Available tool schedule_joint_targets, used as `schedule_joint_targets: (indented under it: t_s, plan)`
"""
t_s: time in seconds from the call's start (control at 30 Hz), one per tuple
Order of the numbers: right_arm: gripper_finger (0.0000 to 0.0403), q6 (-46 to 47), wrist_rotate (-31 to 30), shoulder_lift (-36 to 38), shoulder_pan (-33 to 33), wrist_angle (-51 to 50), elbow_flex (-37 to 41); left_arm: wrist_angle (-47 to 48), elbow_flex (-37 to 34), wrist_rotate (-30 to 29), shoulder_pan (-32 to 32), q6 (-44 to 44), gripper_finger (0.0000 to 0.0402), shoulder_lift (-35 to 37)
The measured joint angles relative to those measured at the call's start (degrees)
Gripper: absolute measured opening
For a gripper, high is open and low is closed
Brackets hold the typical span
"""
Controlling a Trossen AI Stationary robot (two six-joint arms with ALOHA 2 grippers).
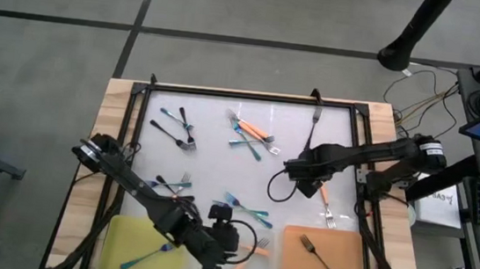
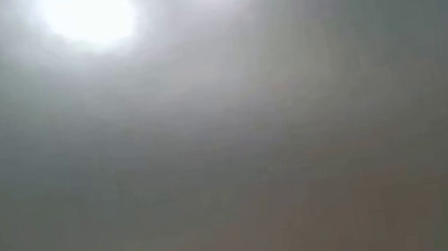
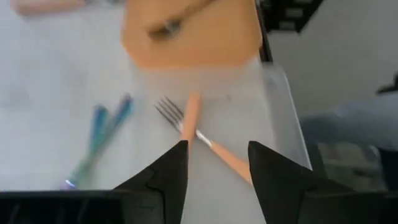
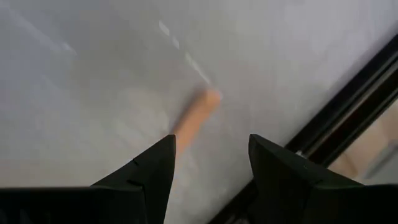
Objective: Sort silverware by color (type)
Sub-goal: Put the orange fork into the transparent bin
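While most forks still lie loose on the white table (image 1: pixel 211 163), sorting looks barely begun. Left to right: yellow mat (image 1: pixel 119 242) holds 1 blue-teal fork (image 1: pixel 147 256); left gripper (image 3: pixel 214 165), jaws apart and empty, hovers above 2 crossed orange forks (image 3: pixel 199 134); right gripper (image 4: pixel 208 158), jaws apart, hovers over an orange handle (image 4: pixel 196 115); orange mat (image 1: pixel 352 251) holds 1 dark fork (image 1: pixel 322 260). No legible writing.

Two mats lie at the table's (image 1: pixel 225 107) near edge: the left mat (image 1: pixel 124 234) at the left corner carries one fork (image 1: pixel 147 255), and the right mat (image 1: pixel 298 264) toward the right corner carries another fork (image 1: pixel 322 260). Two crossed forks (image 3: pixel 199 134) lie between the mats. Further forks lie in clusters toward the far edge (image 1: pixel 249 134) and at the left side (image 1: pixel 177 128).
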State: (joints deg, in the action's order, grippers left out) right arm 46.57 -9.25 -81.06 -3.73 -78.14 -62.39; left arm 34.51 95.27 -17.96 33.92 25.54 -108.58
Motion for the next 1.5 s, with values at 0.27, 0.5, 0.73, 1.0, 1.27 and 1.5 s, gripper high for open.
schedule_joint_targets:
  t_s: [0.27, 0.5, 0.73, 1.0, 1.27, 1.5]
  plan:
    - [0.0194, -4.5, 6.2, 0.2, 5.1, 10.7, 10.3, 7.2, 0.7, -10.0, -0.3, -4.3, 0.0148, 5.1]
    - [0.0194, -10.0, 8.0, 0.3, 10.9, 14.6, 15.0, 9.8, 0.7, -17.4, -0.2, -4.1, 0.0148, 9.5]
    - [0.0194, -13.2, 12.3, 0.3, 13.2, 20.8, 17.7, 10.1, 0.7, -22.8, -0.2, -4.0, 0.0148, 11.9]
    - [0.0194, -15.4, 12.3, 0.3, 14.2, 22.1, 19.6, 10.1, 0.6, -27.4, -0.1, -2.4, 0.0148, 12.1]
    - [0.0193, -16.1, 12.9, 0.6, 14.3, 27.9, 23.7, 10.1, 0.6, -29.7, -0.1, -2.3, 0.0148, 12.1]
    - [0.0145, -17.7, 12.9, 0.5, 14.3, 29.8, 25.0, 10.3, 0.1, -36.4, 0.0, 1.3, 0.0148, 11.4]
